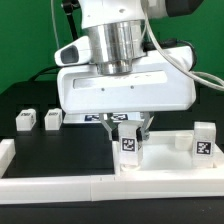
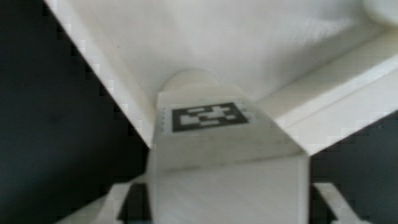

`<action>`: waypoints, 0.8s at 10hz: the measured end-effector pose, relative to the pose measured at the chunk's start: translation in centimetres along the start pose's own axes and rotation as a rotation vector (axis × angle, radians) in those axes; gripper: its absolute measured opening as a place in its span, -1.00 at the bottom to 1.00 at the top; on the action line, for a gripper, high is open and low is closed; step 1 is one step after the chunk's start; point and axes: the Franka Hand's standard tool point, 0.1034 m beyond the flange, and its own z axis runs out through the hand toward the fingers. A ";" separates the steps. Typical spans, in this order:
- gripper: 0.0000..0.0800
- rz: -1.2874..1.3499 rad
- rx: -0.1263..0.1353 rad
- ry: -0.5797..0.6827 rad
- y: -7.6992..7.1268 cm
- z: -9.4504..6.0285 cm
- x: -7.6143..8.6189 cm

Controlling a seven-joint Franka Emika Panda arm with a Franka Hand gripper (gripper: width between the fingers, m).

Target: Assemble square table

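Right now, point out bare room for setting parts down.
Free: black table surface between the two small white tagged leg blocks and the long white front rail. Crowded: around the tool, clamped on a third tagged leg block.

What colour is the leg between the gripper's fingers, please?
White leg with black-white tag; best in wrist view.

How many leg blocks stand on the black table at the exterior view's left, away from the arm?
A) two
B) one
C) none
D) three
A: two small tagged white blocks stand side by side there, the outer leg block and the inner leg block.
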 end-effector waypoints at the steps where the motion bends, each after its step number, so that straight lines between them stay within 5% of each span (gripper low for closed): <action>1: -0.25 0.087 0.000 0.005 0.1 0.1 0.2; 3: -0.25 0.423 -0.009 -0.003 0.3 0.1 0.1; 5: -0.25 0.890 0.046 -0.031 0.9 0.2 0.1; 8: -0.10 1.042 0.052 -0.048 0.7 0.2 -0.2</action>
